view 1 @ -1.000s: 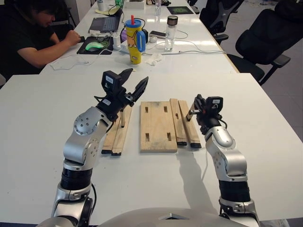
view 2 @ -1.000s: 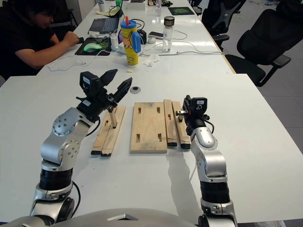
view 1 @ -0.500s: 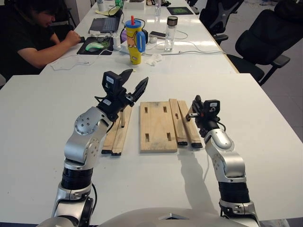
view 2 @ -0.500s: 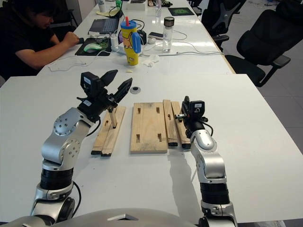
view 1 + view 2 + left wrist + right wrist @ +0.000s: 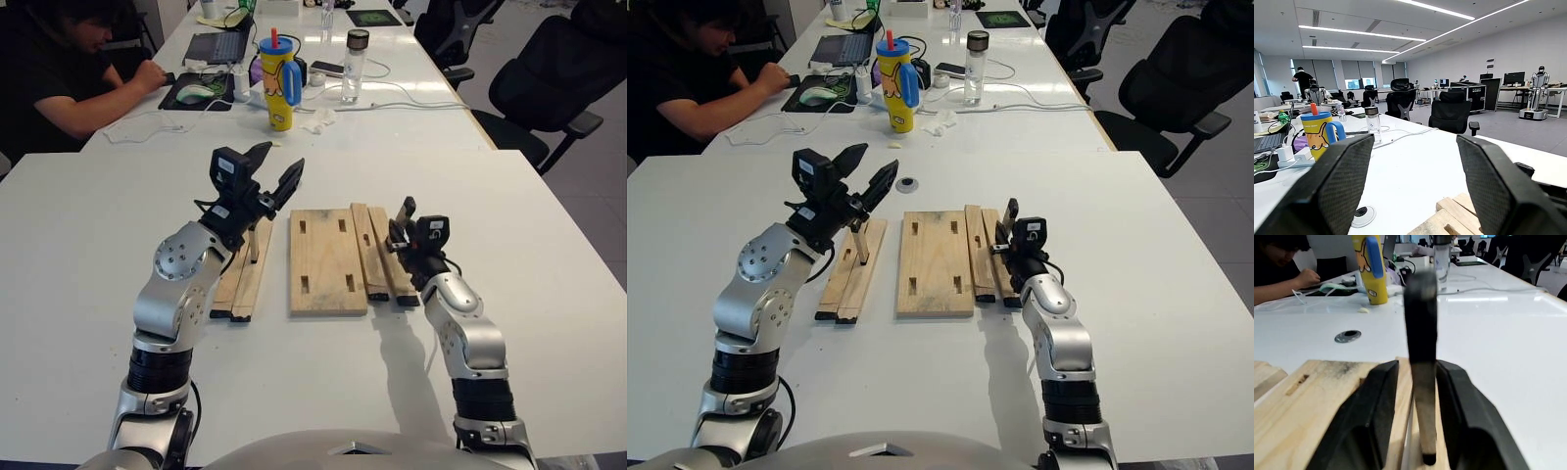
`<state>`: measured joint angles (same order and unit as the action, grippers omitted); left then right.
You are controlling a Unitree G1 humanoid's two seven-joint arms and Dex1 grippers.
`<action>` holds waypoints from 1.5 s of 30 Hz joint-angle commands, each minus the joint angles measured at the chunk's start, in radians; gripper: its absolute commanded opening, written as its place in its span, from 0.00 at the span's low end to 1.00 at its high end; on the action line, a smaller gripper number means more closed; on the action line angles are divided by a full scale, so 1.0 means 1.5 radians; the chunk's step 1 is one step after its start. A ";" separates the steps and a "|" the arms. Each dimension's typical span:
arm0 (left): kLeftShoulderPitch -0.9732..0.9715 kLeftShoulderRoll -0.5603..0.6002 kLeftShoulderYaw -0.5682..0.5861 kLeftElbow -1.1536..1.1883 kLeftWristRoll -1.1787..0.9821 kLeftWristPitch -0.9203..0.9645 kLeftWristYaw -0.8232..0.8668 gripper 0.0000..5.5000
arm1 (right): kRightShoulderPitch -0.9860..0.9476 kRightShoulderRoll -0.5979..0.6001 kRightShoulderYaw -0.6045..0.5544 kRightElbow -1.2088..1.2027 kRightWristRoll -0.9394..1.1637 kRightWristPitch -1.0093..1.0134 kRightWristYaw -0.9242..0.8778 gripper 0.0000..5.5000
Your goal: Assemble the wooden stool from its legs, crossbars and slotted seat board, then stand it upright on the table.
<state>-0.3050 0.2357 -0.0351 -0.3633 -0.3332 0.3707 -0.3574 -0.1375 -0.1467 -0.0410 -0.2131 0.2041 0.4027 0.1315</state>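
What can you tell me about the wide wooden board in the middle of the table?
The board is a pale wooden rectangle lying flat on the white table. Four small slots are cut into it, one near each corner. A narrow strip lies against its right edge; the strips on its left lie apart from it.

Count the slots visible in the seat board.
4. On the seat board: far-left slot, far-right slot, near-left slot, near-right slot. Board is uncovered, so none hidden.

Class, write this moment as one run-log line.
left gripper: open, raised over left slats | right gripper: opening around stick, over right slats | seat board: flat between them
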 commanded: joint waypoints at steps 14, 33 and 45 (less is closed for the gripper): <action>0.001 -0.019 -0.006 0.016 0.017 -0.018 0.008 0.57 | -0.299 -0.052 -0.048 0.046 -0.008 0.007 -0.002 0.24; 0.036 -0.035 -0.002 -0.066 0.097 -0.091 0.072 0.57 | -0.211 -0.018 -0.044 0.135 -0.024 -0.094 -0.009 0.24; 0.219 -0.036 -0.011 -0.130 0.180 -0.038 0.134 0.57 | -0.170 0.001 -0.034 -0.038 -0.016 -0.061 -0.035 0.24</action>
<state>0.0141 0.1776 -0.0302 -0.5949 -0.0915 0.2620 -0.1673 -0.4277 -0.1590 -0.1071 -0.2492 0.1801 0.2758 0.0880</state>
